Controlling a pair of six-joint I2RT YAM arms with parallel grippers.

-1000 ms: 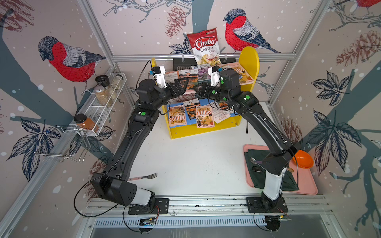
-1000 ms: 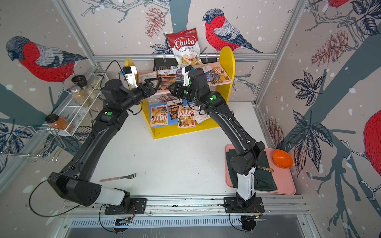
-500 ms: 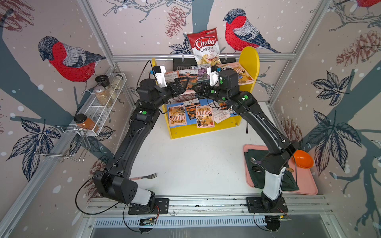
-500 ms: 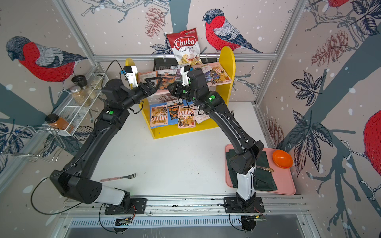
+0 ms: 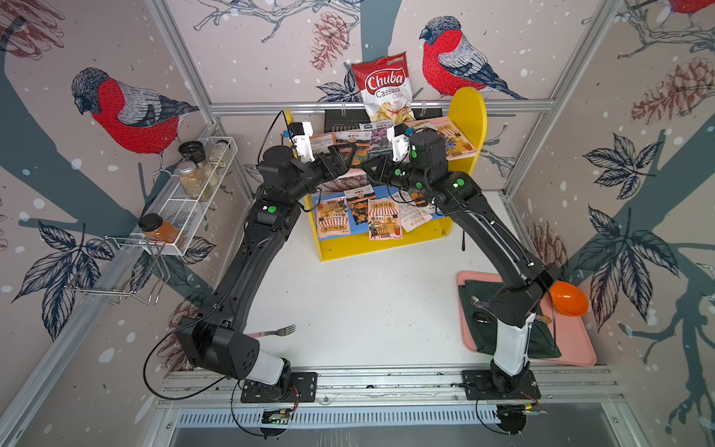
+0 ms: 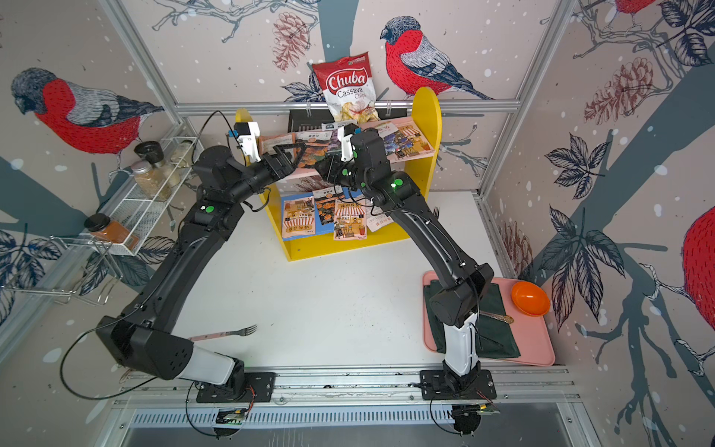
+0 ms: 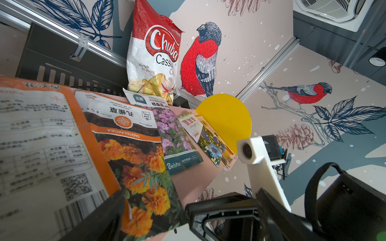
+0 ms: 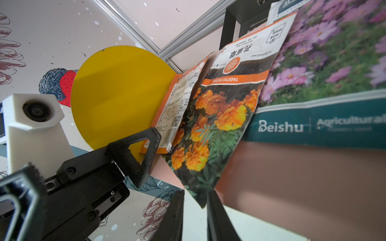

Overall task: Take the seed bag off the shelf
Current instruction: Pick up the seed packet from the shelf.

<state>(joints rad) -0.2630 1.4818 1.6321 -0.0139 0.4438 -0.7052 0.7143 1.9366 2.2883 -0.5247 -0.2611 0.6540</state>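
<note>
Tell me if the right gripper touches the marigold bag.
Cannot tell. Right wrist view: marigold bag corner sits between right gripper fingers, contact unclear.

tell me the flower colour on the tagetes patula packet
Orange; the Tagetes patula packet shows best in the right wrist view.

Black arms (image 5: pixel 240 271) with white base links (image 5: pixel 510 344), green dots (image 5: pixel 272 209), seemingly loose cables (image 5: pixel 149 371).
</note>
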